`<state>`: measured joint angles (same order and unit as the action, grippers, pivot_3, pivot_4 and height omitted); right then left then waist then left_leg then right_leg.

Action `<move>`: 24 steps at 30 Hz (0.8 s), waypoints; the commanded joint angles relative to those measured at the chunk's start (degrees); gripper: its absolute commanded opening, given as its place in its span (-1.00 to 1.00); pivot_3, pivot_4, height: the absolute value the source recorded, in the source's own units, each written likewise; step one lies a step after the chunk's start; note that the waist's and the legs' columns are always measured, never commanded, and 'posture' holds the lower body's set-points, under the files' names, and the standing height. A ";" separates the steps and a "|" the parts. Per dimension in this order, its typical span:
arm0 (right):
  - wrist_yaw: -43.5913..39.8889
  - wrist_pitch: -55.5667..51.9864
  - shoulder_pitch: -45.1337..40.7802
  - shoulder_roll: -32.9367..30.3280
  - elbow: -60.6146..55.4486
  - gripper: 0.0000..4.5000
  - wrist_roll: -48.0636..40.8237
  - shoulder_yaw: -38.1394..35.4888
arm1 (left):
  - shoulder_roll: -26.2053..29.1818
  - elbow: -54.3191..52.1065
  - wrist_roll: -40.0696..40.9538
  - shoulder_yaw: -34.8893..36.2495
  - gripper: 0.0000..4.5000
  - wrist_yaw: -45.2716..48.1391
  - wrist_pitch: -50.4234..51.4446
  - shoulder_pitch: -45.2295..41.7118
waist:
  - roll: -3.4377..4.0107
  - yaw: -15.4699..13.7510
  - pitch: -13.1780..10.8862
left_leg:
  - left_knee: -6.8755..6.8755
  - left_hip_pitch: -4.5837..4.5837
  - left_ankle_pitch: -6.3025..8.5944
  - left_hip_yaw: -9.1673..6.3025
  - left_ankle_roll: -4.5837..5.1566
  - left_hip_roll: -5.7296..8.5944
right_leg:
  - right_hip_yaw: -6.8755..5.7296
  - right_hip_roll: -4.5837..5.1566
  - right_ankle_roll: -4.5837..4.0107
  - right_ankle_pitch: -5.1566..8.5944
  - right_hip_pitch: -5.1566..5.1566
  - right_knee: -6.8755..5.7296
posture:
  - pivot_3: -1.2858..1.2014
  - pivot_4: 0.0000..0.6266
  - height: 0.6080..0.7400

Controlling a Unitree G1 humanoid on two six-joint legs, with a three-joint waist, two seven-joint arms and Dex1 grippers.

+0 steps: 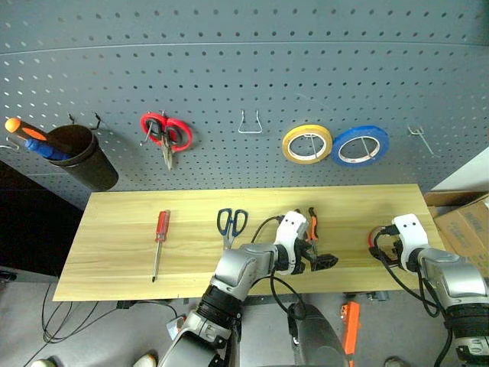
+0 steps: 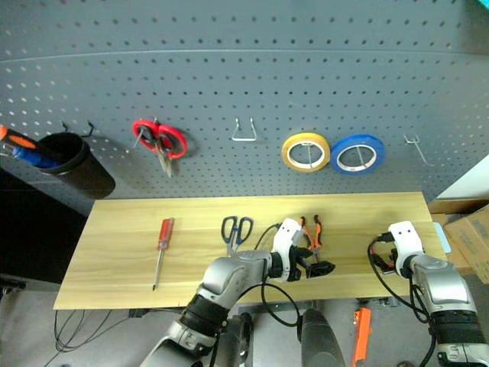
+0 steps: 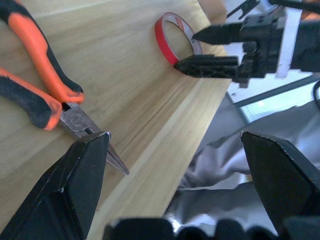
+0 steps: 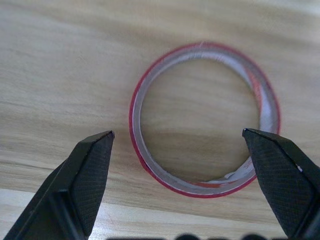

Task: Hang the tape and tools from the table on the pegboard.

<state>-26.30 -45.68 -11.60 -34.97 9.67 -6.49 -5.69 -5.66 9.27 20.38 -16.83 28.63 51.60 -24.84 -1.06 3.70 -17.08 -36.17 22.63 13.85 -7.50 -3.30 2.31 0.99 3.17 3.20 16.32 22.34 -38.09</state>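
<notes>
Red tape (image 4: 202,120): flat nr table (image 1: 122,229) right front corner; right gripper (image 4: 180,165) spread over it, prob. not touching. Left gripper (image 3: 175,165) spread by pliers (image 3: 45,95).

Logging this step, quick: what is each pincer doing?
Left pincer: open, holding nothing, by the pliers.
Right pincer: open over the red tape.

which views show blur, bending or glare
Left eye view: the pegboard hole rows curve, a lens bend. Left wrist view: bright washed-out patch past the table edge. Right wrist view: red tape slightly soft, fingers in sharp outline.
</notes>
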 commanded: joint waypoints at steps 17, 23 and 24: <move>-2.23 2.72 -4.25 1.45 7.96 1.00 0.13 2.37 | -5.34 -0.64 5.20 0.76 0.99 -1.09 6.46 -3.20 | -0.85 1.07 -1.66 | -0.09 0.01 0.00 0.02 0.00 -0.02 | 0.02 0.00 0.14 -0.08 -0.02 0.02 | -0.07 0.25 1.00; -2.79 1.61 -4.29 1.91 7.51 0.35 -0.72 2.18 | -5.08 -1.21 5.15 0.88 1.00 -1.27 6.83 -3.59 | -0.92 0.99 -1.71 | -0.09 0.04 0.00 0.01 0.00 -0.05 | 0.01 0.02 0.15 -0.09 -0.02 0.05 | -0.06 0.24 1.00; -2.72 1.54 -4.31 2.01 7.45 0.20 -0.68 2.22 | -5.09 -1.28 5.11 0.99 1.00 -1.45 6.84 -3.63 | -0.92 0.98 -1.71 | -0.09 0.04 0.00 0.00 0.00 -0.05 | 0.01 0.02 0.15 -0.09 -0.02 0.05 | -0.06 0.23 1.00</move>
<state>-29.01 -42.60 -17.12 -33.42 15.95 -7.06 -3.68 -8.86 9.76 24.45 -15.56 26.96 58.32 -28.31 -1.99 4.68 -18.79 -36.26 22.68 13.85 -7.50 -3.30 2.26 1.00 3.18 3.35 16.23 22.32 -38.04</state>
